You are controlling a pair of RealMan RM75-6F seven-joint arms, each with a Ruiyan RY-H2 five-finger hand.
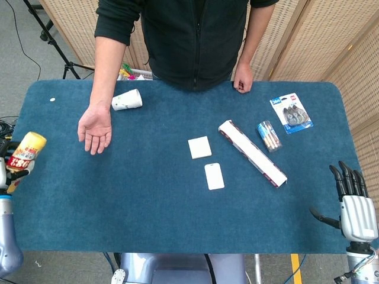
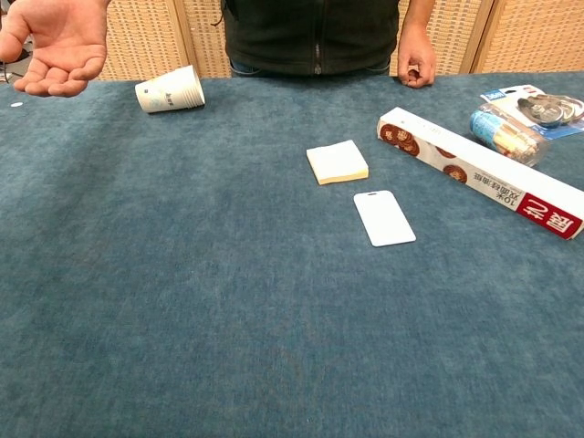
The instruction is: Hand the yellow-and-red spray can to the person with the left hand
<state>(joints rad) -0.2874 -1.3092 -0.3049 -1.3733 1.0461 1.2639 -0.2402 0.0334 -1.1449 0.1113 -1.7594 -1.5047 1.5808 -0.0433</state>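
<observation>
In the head view the yellow-and-red spray can [image 1: 25, 152] is tilted at the table's left edge, gripped by my left hand [image 1: 7, 164], which is mostly cut off by the frame edge. The person's open palm [image 1: 95, 129] is held face up above the blue table, to the right of the can and slightly farther back. The chest view shows that palm [image 2: 53, 46] raised at top left, but neither the can nor my left hand. My right hand [image 1: 354, 204] rests open at the table's near right corner with nothing in it.
A paper cup [image 1: 127, 100] lies on its side beside the person's forearm. A sticky-note pad [image 1: 199, 147], a white card [image 1: 214, 176], a long box [image 1: 252, 153], a small clear pack [image 1: 269, 135] and a blister pack [image 1: 291, 114] lie mid-table and to the right.
</observation>
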